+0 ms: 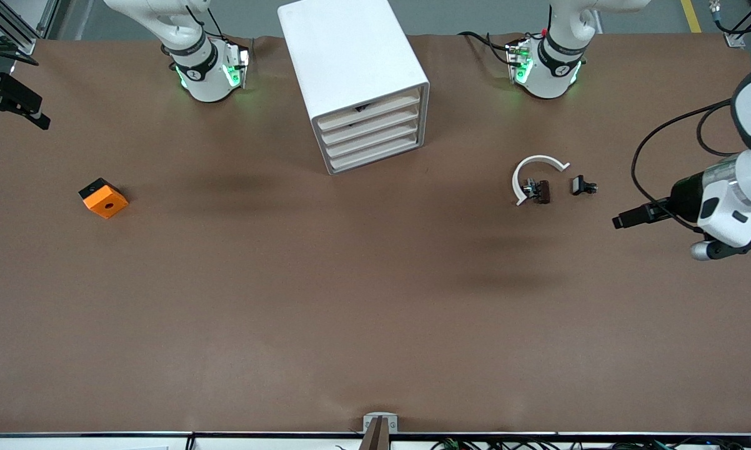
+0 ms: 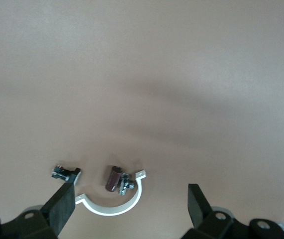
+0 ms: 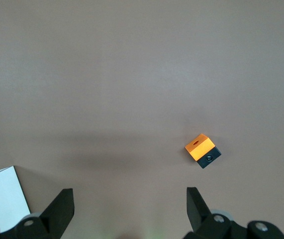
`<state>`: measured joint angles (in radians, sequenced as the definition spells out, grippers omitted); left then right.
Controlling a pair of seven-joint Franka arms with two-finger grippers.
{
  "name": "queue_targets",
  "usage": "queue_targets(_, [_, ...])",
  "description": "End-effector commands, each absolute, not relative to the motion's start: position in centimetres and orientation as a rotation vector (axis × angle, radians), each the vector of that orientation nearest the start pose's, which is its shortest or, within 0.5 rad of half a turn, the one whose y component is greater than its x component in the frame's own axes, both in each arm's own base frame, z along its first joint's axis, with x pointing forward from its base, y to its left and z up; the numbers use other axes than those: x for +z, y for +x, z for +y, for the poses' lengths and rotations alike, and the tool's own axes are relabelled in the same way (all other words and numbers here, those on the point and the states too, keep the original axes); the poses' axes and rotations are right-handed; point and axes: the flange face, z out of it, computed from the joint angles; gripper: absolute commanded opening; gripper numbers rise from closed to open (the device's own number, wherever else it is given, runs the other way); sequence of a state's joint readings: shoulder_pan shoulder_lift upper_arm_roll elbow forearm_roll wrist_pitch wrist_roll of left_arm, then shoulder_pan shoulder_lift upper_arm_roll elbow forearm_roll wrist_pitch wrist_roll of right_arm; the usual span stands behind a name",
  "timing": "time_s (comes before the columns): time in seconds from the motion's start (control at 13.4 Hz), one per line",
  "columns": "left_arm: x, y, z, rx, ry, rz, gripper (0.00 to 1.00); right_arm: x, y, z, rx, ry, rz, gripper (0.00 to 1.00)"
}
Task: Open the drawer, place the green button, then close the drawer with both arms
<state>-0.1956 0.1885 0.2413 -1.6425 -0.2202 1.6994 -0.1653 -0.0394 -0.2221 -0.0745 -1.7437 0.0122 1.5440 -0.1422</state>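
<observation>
Right gripper (image 3: 128, 195): fingers spread wide, nothing between them, up over the table (image 1: 350, 281). Orange cube (image 1: 104, 198) sits on the table out ahead of those fingers, off toward one finger, no contact. White cabinet (image 1: 350, 56) stands between the arm bases, all four drawers pushed in. The top drawer (image 1: 369, 112) shows a small dark item at its upper slot, which can't be identified; only the front view catches it, while the right wrist view gets just a cabinet corner. Left gripper (image 2: 130, 189): fingers also wide apart and empty, over the curved white strip (image 1: 533, 169) with the brown part (image 1: 541, 191) in its arc. The small black part (image 1: 583, 185) peeks out beside one fingertip (image 2: 64, 191).
</observation>
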Motion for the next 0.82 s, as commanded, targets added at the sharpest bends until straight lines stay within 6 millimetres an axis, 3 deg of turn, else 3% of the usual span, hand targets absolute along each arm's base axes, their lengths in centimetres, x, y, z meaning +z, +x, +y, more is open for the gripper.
queue_targets(0.0, [52.1,57.8,0.7,0.204,-3.225,-0.302,1.0,66.2,47.3,-5.6,-0.041,-3.095,0.004,1.0])
queue_targets(0.15, [53.3,54.7,1.6,0.144,-3.218,-0.291,1.0,66.4,47.5,-5.4,-0.046,-3.086,0.024,1.0])
queue_targets(0.3, [53.3,52.3,1.9,0.104,-3.187,-0.257,1.0,66.7,47.6,-5.4,-0.046,-3.091,0.008,1.0])
queue_targets(0.45, [53.2,52.3,0.9,0.098,-3.172,-0.216,1.0,67.1,47.8,-5.4,-0.038,-3.099,-0.001,1.0])
queue_targets(0.75, [56.5,54.2,2.0,-0.032,-3.16,-0.239,1.0,66.8,47.8,-5.8,-0.012,-3.099,-0.011,1.0])
